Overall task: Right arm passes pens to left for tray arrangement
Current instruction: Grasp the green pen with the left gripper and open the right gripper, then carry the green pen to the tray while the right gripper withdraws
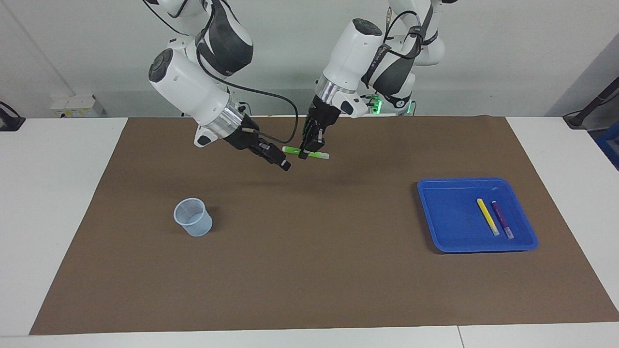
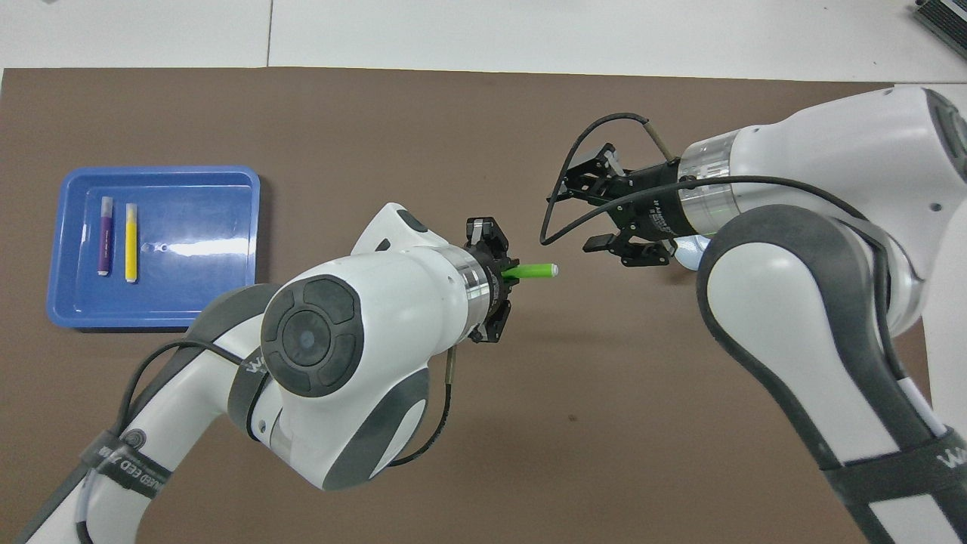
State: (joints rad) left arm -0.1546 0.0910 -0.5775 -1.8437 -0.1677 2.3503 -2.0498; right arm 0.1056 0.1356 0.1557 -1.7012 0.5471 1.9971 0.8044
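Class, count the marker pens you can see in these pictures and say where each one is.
3. The yellow pen and purple pen lie side by side in the blue tray; the green pen is held in the left gripper, above the mat.

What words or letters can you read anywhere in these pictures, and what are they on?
"EED" with more letters too blurred to read: on the black strap round the left arm, overhead view.
"W", the rest cut off by the picture's edge: on the black strap round the right arm.
Small white print on the right arm's wrist: too small to read.
Pens, tray, cup: no writing seen.
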